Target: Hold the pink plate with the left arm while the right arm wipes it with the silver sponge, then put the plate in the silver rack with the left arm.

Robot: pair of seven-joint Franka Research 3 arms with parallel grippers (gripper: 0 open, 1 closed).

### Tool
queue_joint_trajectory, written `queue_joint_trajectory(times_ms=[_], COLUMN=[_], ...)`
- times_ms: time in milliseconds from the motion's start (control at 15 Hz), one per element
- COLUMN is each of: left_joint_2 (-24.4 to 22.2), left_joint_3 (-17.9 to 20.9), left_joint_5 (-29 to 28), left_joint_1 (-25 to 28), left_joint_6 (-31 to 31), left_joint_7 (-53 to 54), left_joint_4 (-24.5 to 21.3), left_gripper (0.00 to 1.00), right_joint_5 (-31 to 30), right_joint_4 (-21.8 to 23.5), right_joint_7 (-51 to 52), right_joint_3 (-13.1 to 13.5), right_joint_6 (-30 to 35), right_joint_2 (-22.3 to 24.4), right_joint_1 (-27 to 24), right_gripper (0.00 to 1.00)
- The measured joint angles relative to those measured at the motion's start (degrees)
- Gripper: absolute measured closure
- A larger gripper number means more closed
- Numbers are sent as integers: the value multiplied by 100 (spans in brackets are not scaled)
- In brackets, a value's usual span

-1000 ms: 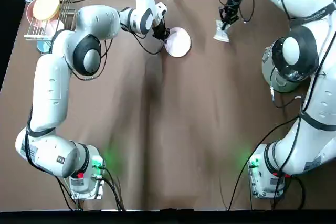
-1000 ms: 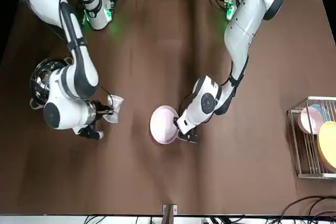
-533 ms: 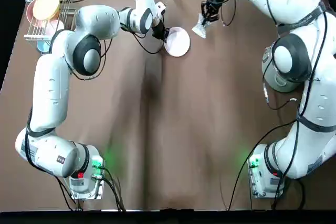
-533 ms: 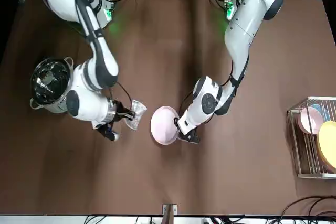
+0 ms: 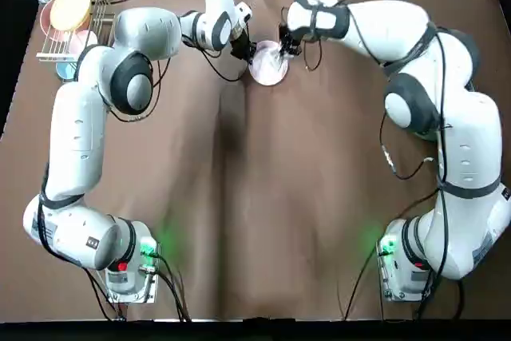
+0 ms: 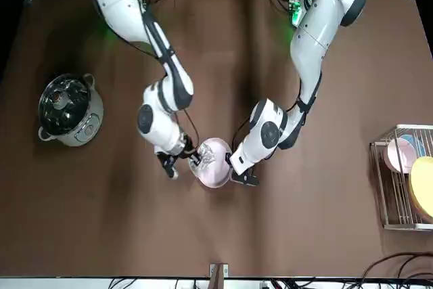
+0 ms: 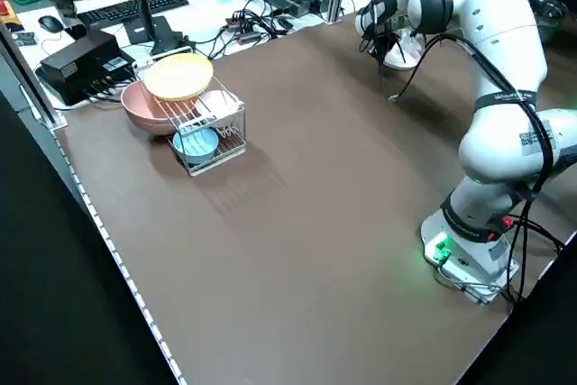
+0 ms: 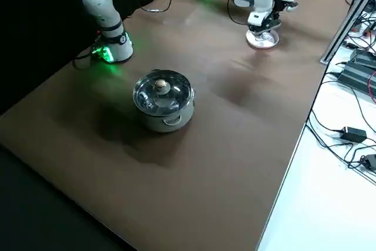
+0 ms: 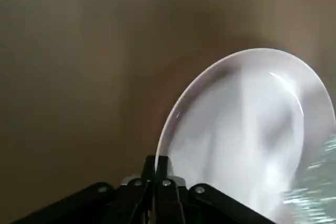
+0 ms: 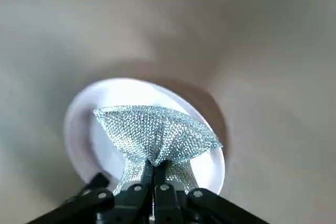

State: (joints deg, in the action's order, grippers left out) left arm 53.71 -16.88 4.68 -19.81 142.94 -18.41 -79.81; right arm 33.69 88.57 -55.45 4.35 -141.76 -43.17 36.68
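Silver rack holds the yellow plate and salmon-pink dish.

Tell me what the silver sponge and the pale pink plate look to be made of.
The crinkled silver-grey sponge looks like metallic mesh or foil-threaded fabric, judging by its glittering beaded weave. The round pale pink plate seems smooth and glossy, with sharp highlights: glazed ceramic or perhaps plastic.

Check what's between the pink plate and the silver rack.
Front view: next to the pink plate is the left hand, clamped on its rim; beyond that, brown tabletop up to the silver rack.
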Motion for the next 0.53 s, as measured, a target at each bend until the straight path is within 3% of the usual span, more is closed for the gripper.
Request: queue_joint_trajectory(times_ms=[533], left_joint_2=[1], left_joint_3=[1], left_joint_5=[0], left_joint_1=[4], left_joint_6=[-7], left_joint_7=[0], left_joint_4=[0], left_gripper=[97], right_joint_5=[-12], right_joint_4=[-202], right_joint_7=[-89], right_joint_3=[7], right_joint_6=[-596], right_joint_2=[-449], right_joint_1=[371], right_gripper=[98])
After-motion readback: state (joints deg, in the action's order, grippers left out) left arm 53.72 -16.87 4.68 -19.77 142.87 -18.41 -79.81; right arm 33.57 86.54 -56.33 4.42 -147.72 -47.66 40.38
